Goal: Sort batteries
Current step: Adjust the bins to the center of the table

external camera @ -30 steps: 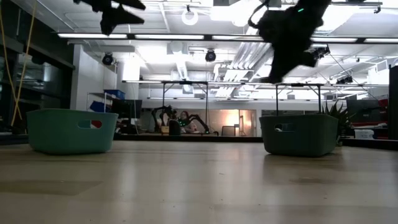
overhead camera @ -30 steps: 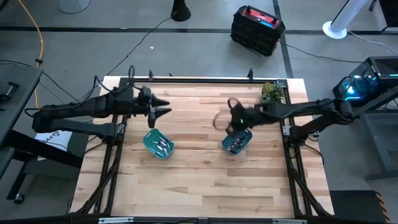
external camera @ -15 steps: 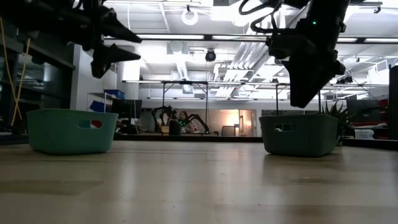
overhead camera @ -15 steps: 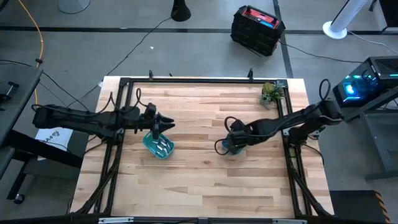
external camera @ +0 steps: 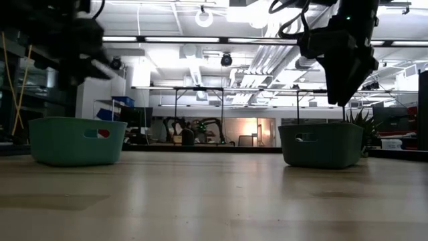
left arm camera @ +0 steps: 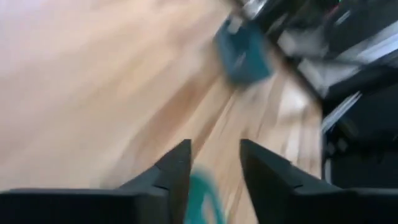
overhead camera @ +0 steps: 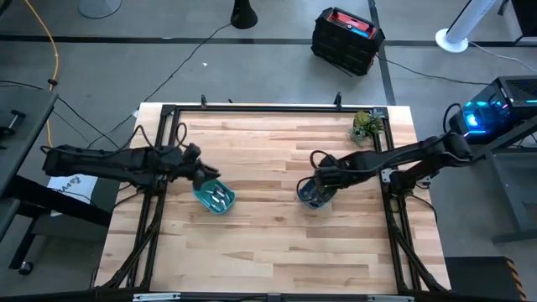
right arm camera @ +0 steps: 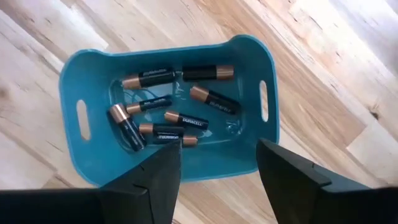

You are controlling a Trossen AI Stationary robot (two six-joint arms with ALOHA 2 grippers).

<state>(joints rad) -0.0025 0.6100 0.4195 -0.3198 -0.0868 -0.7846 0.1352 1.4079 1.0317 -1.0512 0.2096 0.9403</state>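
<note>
Two teal bins sit on the wooden table. The left bin (overhead camera: 214,196) holds pale batteries (overhead camera: 220,197). The right bin (right arm camera: 168,102) holds several black-and-copper batteries (right arm camera: 163,118) lying on its floor. My right gripper (right arm camera: 217,168) hangs open just above the right bin's near wall, with nothing between its fingers. My left gripper (overhead camera: 203,174) hovers at the left bin's far left corner. It is open in the blurred left wrist view (left arm camera: 214,171), where a strip of teal rim (left arm camera: 204,193) shows below the fingers. In the low view both grippers stand above the bins.
A small potted plant (overhead camera: 363,124) stands at the table's far right corner. A black frame (overhead camera: 252,107) runs along the table's far edge. Bare wood lies between the two bins and toward the near edge. Beyond the table, a black case (overhead camera: 346,38) sits on the floor.
My right gripper dropped from high over the table down to the right bin, then rose a little above it. My left gripper moved down and toward the near edge, to the left bin, then drew back slightly toward the table's left edge.
</note>
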